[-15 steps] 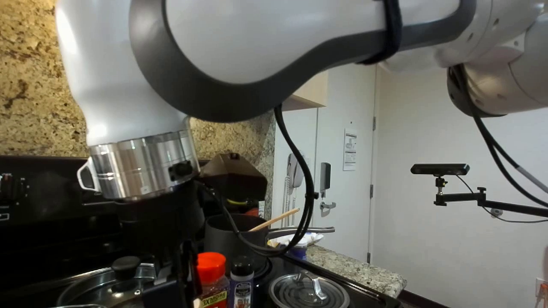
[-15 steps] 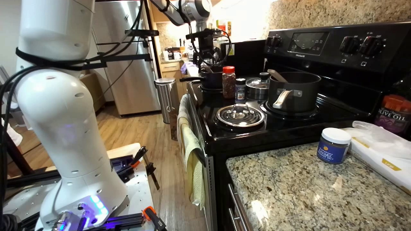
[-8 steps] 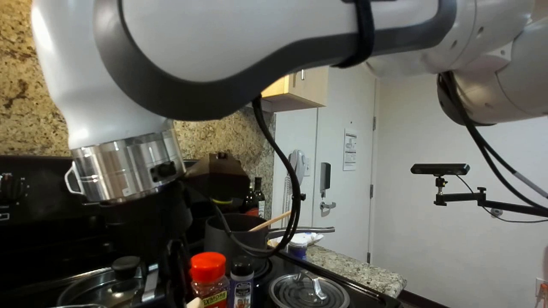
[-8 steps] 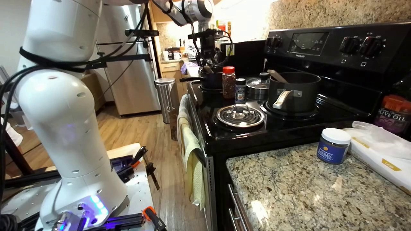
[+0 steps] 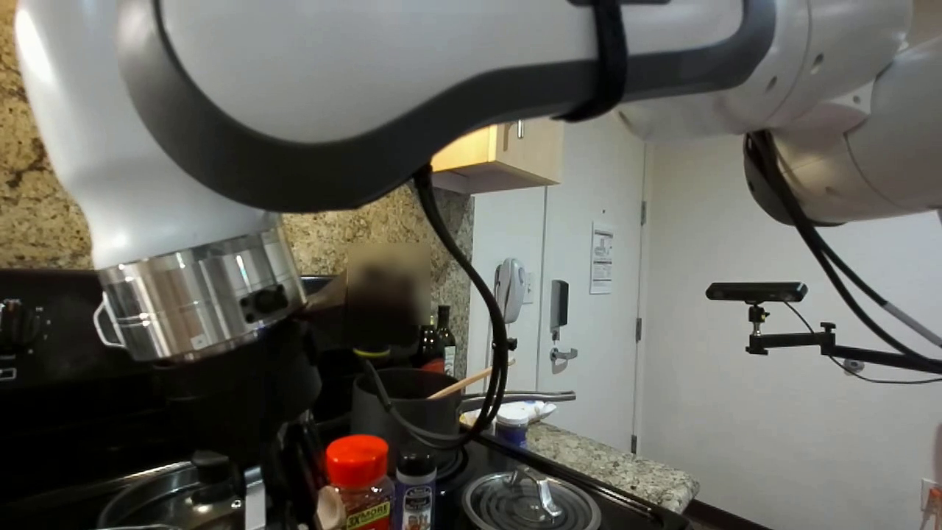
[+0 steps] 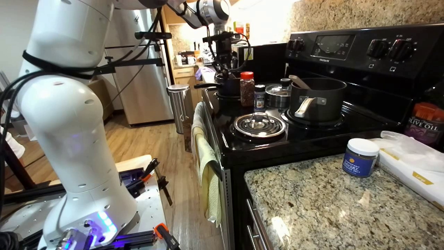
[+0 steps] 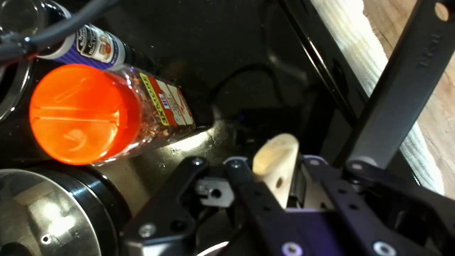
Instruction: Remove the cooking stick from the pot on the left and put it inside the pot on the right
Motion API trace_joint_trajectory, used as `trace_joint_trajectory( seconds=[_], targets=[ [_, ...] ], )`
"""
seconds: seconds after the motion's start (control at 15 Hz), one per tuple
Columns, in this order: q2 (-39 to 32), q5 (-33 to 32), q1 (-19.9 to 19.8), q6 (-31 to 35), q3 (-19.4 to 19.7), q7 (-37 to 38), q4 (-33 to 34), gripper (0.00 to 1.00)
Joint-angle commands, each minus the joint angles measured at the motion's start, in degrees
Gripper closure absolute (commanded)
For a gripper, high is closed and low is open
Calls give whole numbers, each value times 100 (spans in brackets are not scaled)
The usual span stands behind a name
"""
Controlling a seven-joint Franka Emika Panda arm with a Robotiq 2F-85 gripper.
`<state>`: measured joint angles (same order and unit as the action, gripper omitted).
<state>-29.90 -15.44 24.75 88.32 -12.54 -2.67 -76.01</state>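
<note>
Moved since the earlier frames: white jointed robot arm (image 5: 383, 88), carried leftward and slightly lower in an exterior view.

Nearest item: black metal two-fingered gripper (image 7: 275, 174). Jaws stand one on each side of a light tan wooden cooking stick (image 7: 273, 156); whether they pinch it cannot be told.

Stick: slanted end uppermost, bearing a small dark spot, likely a hanging hole; lower part hidden. Judged to stand in the black round long-handled pan (image 6: 229, 87), taken as the left pot. Handling, by judgement: light, stiff, hardly fragile; dry wood should grip well, though a narrow shaft could roll or swivel. Best hold: on the shaft below the end, squarely across.

Next: clear jar with bright red plastic cap (image 7: 113, 115), near the gripper, apt to be knocked.

Farther: dark round metal saucepan (image 6: 326, 106), taken as the right pot, a second wooden stick (image 6: 300, 82) leaning out over its rim.

Surface: glossy black stove top, smooth, reflective.

Room: speckled granite counter (image 6: 305, 201), brown plank floor (image 6: 182, 170), stainless-steel refrigerator (image 6: 147, 100), flat white door (image 5: 611, 331).
</note>
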Motion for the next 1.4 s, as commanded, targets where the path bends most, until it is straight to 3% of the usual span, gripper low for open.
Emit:
trace_joint_trajectory(
  seconds=[0.0,0.33,0.4,0.53,1.2,1.33],
  targets=[
    [-133,-64,104,-289,34,137,290,95],
    [-130,-73,113,-329,38,111,313,91],
    [-122,-94,122,-318,44,136,302,66],
    [-115,-115,128,-311,53,151,294,65],
    [-120,-178,158,-302,68,216,321,2],
    [-154,-270,217,-390,79,229,427,0]
  ],
)
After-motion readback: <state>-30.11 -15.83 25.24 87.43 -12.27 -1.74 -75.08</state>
